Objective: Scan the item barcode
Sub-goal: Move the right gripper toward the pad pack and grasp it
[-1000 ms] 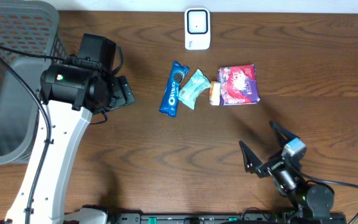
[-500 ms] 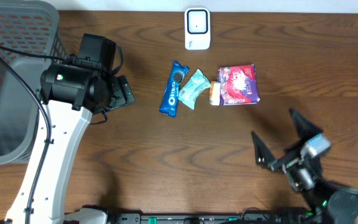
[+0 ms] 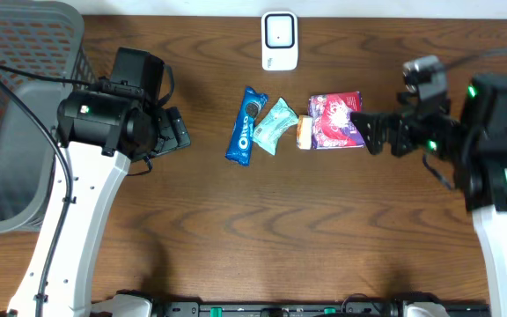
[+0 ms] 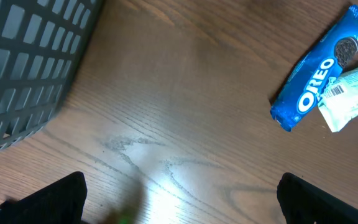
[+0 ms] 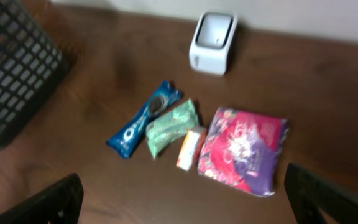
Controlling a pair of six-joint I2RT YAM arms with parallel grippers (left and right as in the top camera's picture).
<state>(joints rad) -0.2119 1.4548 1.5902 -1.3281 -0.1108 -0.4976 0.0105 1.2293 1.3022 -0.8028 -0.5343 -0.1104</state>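
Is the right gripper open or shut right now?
Open. On the right gripper, the two black fingers sit far apart at its wrist view's bottom corners, gripping nothing.

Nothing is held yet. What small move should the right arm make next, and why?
Probably lower the right fingers onto the small orange-and-white item and close. They are open and, in the right wrist view, that item lies midway between them. The white scanner stands just beyond the row.
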